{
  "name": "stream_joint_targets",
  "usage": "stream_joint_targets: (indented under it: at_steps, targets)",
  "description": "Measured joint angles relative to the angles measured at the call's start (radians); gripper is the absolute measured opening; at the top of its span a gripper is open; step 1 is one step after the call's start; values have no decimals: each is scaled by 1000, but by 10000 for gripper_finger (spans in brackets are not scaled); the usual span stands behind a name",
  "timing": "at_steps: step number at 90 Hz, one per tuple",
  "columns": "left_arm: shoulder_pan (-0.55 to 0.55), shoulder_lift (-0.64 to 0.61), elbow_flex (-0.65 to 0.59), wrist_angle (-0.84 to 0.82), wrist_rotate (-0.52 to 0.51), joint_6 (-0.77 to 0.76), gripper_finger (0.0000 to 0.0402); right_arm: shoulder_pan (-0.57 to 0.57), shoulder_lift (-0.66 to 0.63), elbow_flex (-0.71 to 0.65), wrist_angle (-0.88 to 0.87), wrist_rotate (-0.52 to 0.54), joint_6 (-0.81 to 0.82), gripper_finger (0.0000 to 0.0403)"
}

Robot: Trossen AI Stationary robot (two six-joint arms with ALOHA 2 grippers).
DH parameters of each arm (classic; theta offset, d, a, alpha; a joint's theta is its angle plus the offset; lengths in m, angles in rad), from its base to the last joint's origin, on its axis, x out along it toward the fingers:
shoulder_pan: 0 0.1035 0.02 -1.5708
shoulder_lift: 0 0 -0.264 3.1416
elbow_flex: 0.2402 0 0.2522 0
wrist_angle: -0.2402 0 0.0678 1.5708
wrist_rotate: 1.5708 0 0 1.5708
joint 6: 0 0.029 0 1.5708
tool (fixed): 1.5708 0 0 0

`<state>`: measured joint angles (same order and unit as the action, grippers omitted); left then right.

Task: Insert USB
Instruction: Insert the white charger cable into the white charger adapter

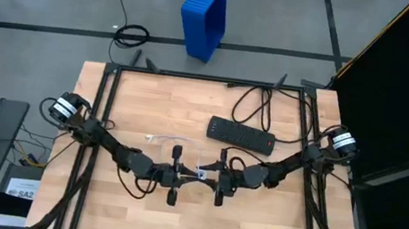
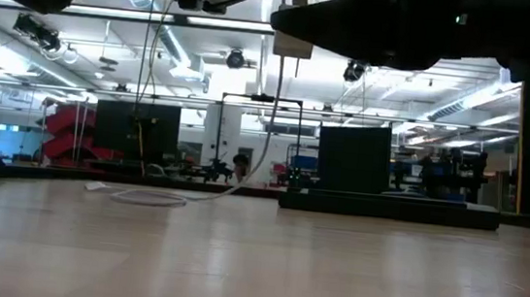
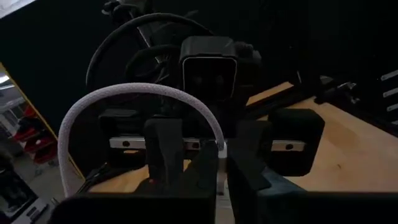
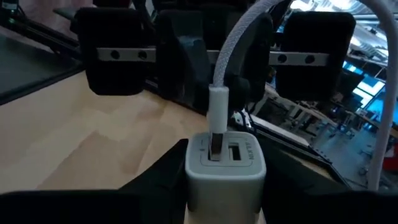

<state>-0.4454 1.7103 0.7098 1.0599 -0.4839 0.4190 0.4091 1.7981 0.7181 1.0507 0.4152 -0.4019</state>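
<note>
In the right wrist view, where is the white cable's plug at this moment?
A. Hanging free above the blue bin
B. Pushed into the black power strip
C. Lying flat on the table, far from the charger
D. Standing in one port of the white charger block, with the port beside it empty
D: the USB plug stands upright with its metal tip in one port of the white charger block, which the right gripper holds, and the neighbouring port is empty.

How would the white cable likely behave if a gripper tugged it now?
The USB cable is probably floppy: it arches in a loose loop and trails slack across the table. Its braided sheath looks grippy rather than slick. Its plug sits in the white charger block held by the right gripper, so a tug would likely pull on that.
</note>
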Motion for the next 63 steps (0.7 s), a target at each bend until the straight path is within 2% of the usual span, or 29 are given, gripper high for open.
stream_joint_targets:
  at_steps: [20,30,40,52,63]
  targets:
    - [0,-5,111,-232,-37,-11,0,-1,0,0,-6,3,17,118]
    - [-2,-4,141,-265,-49,-9,0,-1,0,0,-7,3,20,118]
    - [-13,-25,143,-306,-59,-7,0,0,-1,0,-12,0,20,118]
    - [-33,-85,133,-388,-120,-51,0,0,-2,0,-15,0,20,118]
    - [-52,-113,116,-377,-128,-64,0,0,-2,0,-16,0,20,118]
